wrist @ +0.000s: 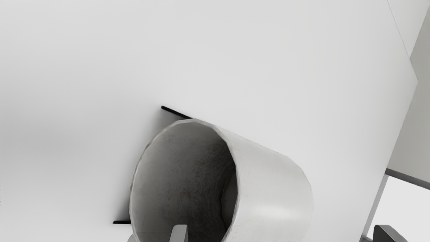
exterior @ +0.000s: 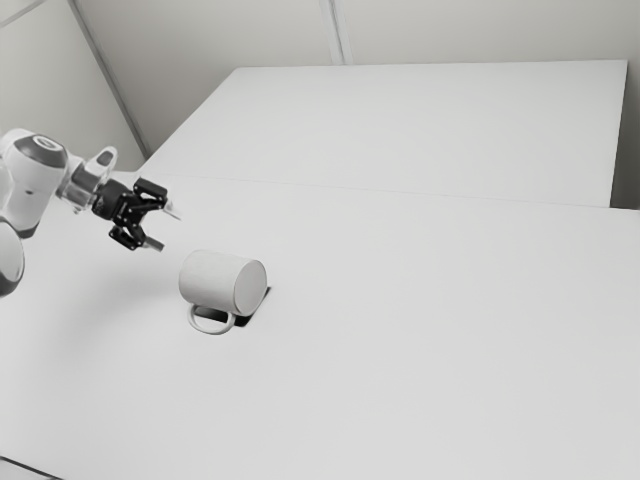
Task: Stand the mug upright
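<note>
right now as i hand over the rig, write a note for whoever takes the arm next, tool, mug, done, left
Tool: open and empty, above the table, on the mouth side of the mug.
Mug: lying on its side on the table, mouth toward the tool, base toward the exterior view's right, handle at its side.
Done: no grasp made, mug not upright.
Left: grip the mug, turn it mouth up, set it on its base, let go.

Tbl. [exterior: 430,350] white, thin seam [exterior: 400,190] across far part. Far wall [exterior: 480,30] pale grey w/ vert. strip [exterior: 337,35]. Light soft.
</note>
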Motion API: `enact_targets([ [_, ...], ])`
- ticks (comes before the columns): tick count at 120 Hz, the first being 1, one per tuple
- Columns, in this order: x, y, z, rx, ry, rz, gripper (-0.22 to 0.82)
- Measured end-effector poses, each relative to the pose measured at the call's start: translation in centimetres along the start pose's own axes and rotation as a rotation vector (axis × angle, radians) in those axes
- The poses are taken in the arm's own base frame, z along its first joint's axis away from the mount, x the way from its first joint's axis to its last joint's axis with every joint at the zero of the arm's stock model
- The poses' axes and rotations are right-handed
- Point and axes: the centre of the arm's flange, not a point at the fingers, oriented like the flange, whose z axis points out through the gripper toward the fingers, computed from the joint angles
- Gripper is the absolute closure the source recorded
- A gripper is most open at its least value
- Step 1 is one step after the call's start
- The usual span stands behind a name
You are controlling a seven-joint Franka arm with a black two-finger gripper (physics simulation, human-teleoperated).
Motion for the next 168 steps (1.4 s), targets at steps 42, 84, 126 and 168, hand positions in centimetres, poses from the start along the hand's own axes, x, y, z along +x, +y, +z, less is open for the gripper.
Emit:
enact_targets([
  [42, 1.3, -5.4, 4.6, -0.211, 0.019, 0.151, 0.00],
  [84, -0.4, -6.4, 7.3, -0.373, 0.034, 0.252, 0.02],
  [126, -0.7, -6.7, 7.9, -0.426, 0.077, 0.324, 0.64],
  [168, 0.0, -3.2, 5.0, -0.493, 0.131, 0.450, 0.78],
])
